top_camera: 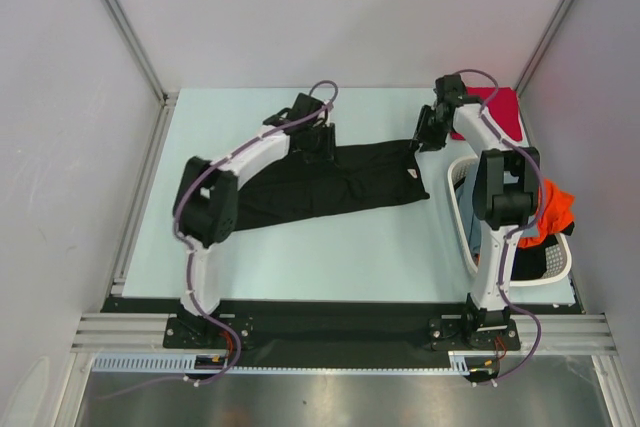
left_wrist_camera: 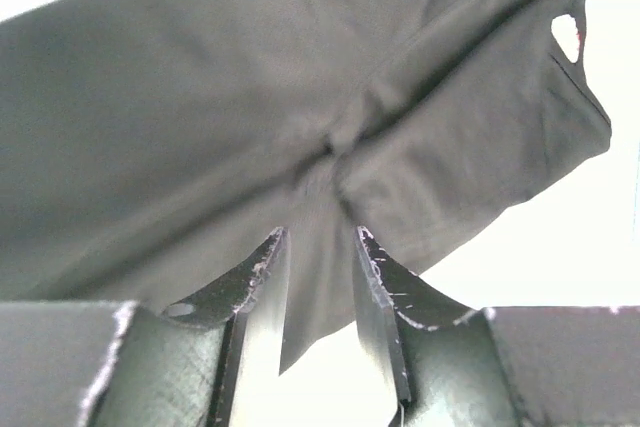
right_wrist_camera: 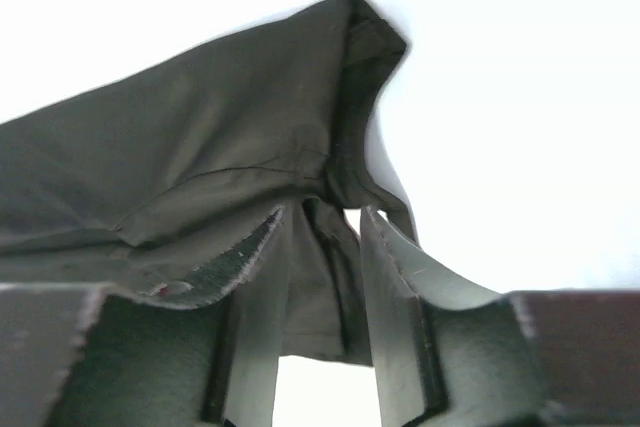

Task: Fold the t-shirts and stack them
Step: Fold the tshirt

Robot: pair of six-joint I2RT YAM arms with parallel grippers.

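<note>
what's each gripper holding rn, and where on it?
Nothing: the parted jaws of left gripper and right gripper are empty above the black t-shirt.

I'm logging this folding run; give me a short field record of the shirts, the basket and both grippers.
black shirt: large black cloth t-shirt laid out on pale blue table
red shirt: red cloth t-shirt at far right table corner
orange shirt: orange cloth t-shirt in white perforated plastic basket
left gripper: jaws parted, empty, above black cloth
right gripper: jaws parted, empty, above black cloth
</note>
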